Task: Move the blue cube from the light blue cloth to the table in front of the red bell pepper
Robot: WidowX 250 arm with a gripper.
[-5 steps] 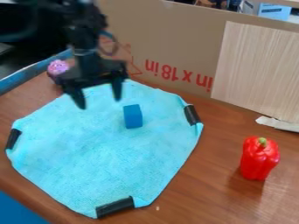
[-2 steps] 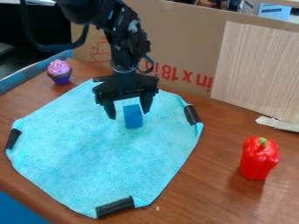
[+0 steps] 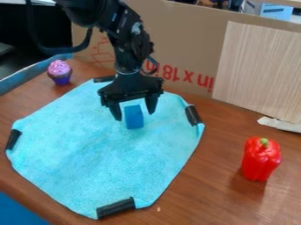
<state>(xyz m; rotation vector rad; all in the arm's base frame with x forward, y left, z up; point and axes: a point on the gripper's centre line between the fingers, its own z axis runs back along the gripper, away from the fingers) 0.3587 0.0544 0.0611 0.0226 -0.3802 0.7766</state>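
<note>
The black gripper [image 3: 136,116] hangs over the upper part of a light blue cloth [image 3: 88,154], its two fingers spread apart. Between and just below the fingertips, in the view, stands a blue block [image 3: 134,117] on the cloth. Whether a finger touches the block, I cannot tell. The left fingertip is close to the block's left side, and the right one is above and to its right.
Black clips or tape [image 3: 115,208] hold the cloth's corners. A toy cupcake [image 3: 60,72] stands at the upper left, and a red pepper [image 3: 261,159] stands on the wooden table [image 3: 229,202] at right. Behind rises a cardboard wall [image 3: 176,35] with a wood-grain panel [image 3: 258,70].
The arm has swung right from the cloth's upper left to over the blue block, uncovering the cupcake. The block, cloth and pepper have stayed put.
</note>
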